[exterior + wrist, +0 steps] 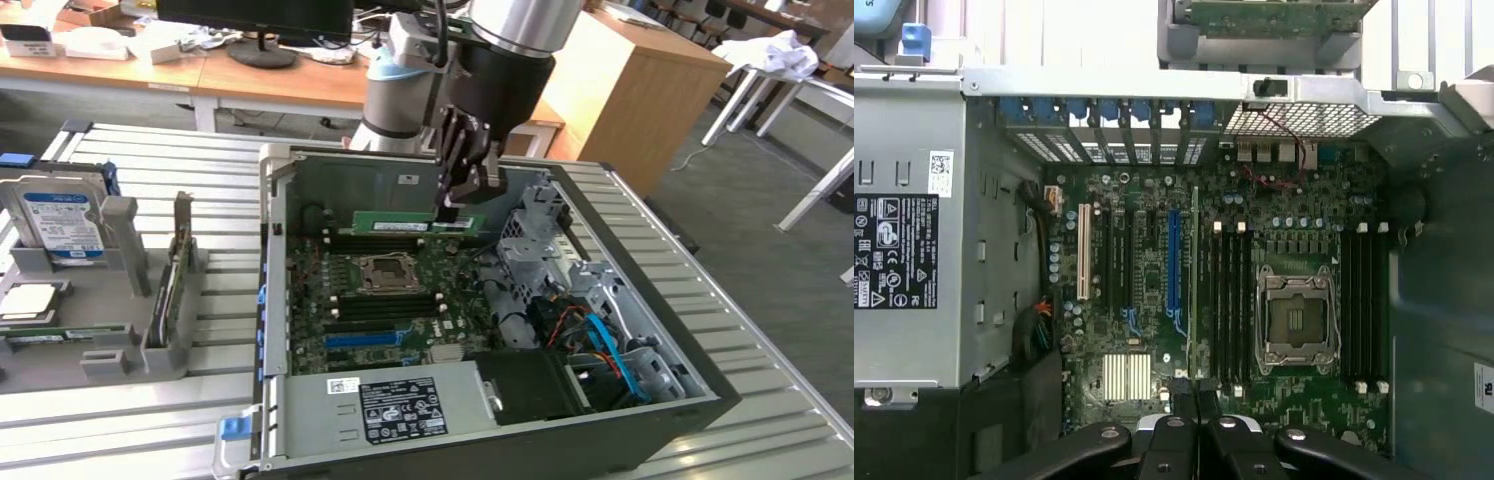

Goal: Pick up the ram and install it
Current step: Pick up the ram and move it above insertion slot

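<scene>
- One ram (400, 223) stick, green with a pale label, hangs level inside the open computer case (667, 400), along the far wall as the exterior view shows it
- It is pinched right of its middle, as the exterior view shows it, between the closed jaws of the gripper (461, 205), which reaches down from above; the longer part of the stick juts free toward the exterior view's left
- Seen from the wrist, the ram (1194, 280) shows edge-on as a thin line running out from the gripper (1196, 388)
- That line lies between the blue slot strip (1174, 260) and the nearest bank of black memory slots (1229, 300), parallel to both
- Whether the stick touches the board or any slot cannot be told; in the exterior view it appears raised above the black slots (387, 242) beneath it
- Just beyond that bank sits the square CPU socket (1294, 320) (387, 270), with a second bank of black slots (1361, 300) on its other side
- All of these sit on the green motherboard (350, 300) (1144, 330)
- Near the case's front edge lies the grey power supply (387, 405) (904, 240) with a black label
- Well apart, toward the exterior view's left, a hard drive (60, 225) with a blue-white label stands in a grey holder (120, 330) on the slatted metal table (147, 160)
</scene>
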You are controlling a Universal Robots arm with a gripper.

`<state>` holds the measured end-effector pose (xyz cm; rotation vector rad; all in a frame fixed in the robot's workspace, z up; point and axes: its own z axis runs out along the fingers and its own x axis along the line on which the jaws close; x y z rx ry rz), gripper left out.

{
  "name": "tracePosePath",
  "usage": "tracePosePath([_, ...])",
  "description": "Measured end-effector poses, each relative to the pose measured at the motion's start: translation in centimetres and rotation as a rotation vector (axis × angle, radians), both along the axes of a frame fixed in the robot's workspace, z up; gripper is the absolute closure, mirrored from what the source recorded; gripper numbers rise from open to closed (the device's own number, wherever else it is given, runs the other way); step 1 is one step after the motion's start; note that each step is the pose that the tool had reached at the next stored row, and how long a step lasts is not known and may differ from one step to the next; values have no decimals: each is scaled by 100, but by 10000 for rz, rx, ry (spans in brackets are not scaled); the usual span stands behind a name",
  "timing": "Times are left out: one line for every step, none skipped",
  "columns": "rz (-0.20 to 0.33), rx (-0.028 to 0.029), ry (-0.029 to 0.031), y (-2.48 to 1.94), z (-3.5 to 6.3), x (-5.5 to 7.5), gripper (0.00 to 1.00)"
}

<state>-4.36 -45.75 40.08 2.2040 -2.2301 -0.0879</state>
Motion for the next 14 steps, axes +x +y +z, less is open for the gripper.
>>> tracePosePath([-1,1,0,0,-1,0,88])
tracePosePath([0,3,0,1,-4,0,88])
tracePosePath([-1,2,-1,1,-10,1,88])
tracePosePath([-2,0,0,0,-18,1,88])
tracePosePath([-2,1,0,0,-30,2,88])
tracePosePath([-1,1,0,0,-43,3,88])
tracePosePath([-1,1,0,0,-58,4,88])
tracePosePath([0,0,0,0,-72,5,88])
tracePosePath([-1,1,0,0,-85,7,88])
tracePosePath([0,0,0,0,-96,9,88])
tracePosePath([0,1,0,0,-107,10,88])
tracePosePath([-1,0,0,0,-118,11,88])
tracePosePath([0,-1,0,0,-126,13,88])
tracePosePath([0,-1,0,0,-126,14,88])
